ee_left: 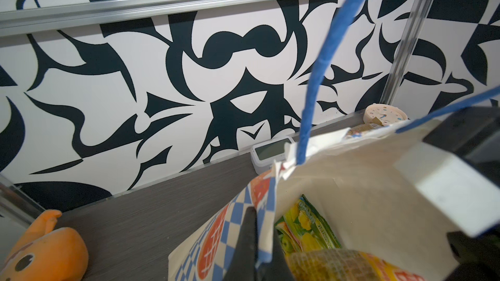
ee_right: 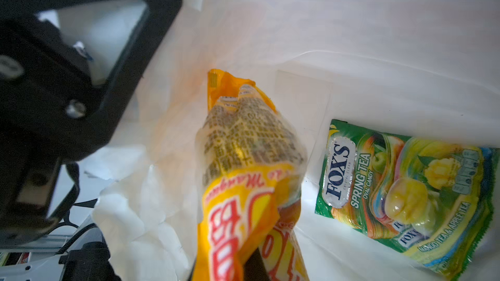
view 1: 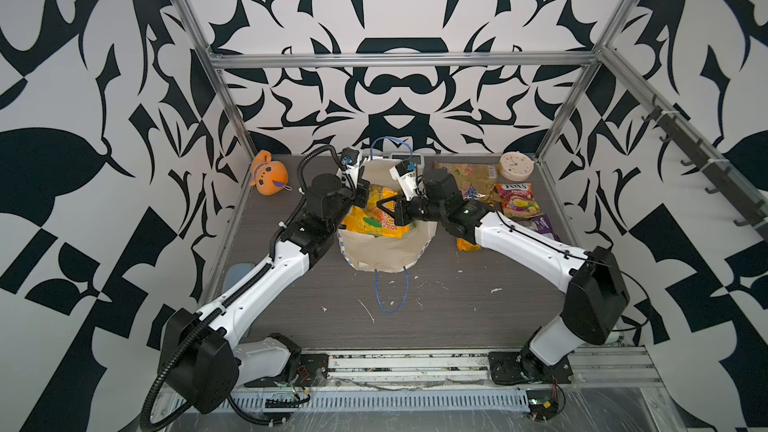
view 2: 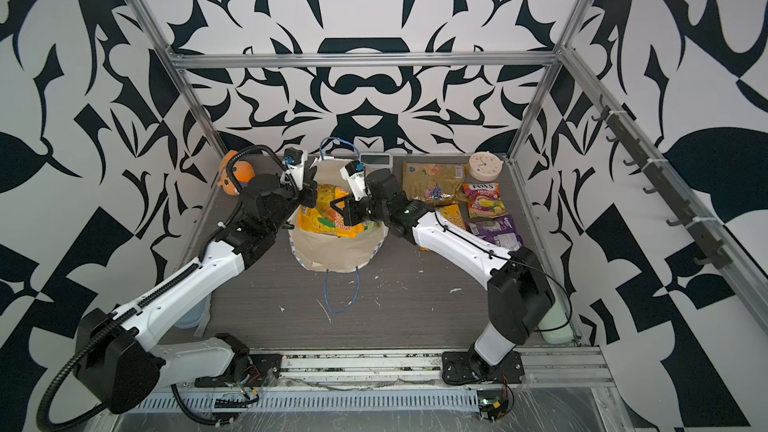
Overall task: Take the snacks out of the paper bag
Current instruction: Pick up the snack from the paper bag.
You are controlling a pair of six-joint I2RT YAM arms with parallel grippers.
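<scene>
Lettering on the green shiny packet [ee_right: 400, 193] reads "FOX'S SPRING TEA OVAL CANDY" and "MANGO TEA & APPLE TEA". It lies flat deep inside the tall white paper bag [view 1: 386, 251], which stands mouth-up mid-desk. My right gripper [ee_right: 257, 266] is clamped on an orange-yellow packet [ee_right: 243, 141] whose red lettering I cannot read. Its long axis runs from the gripper down into the bag. My left gripper [ee_left: 263, 250] pinches the bag's blue-white checker rim. A red-pink "FOX'S" packet [view 1: 515, 199] lies near the far right corner of the dark wood-grain desk [view 1: 457, 305], walled by black-and-white patterned panels [view 1: 395, 89].
</scene>
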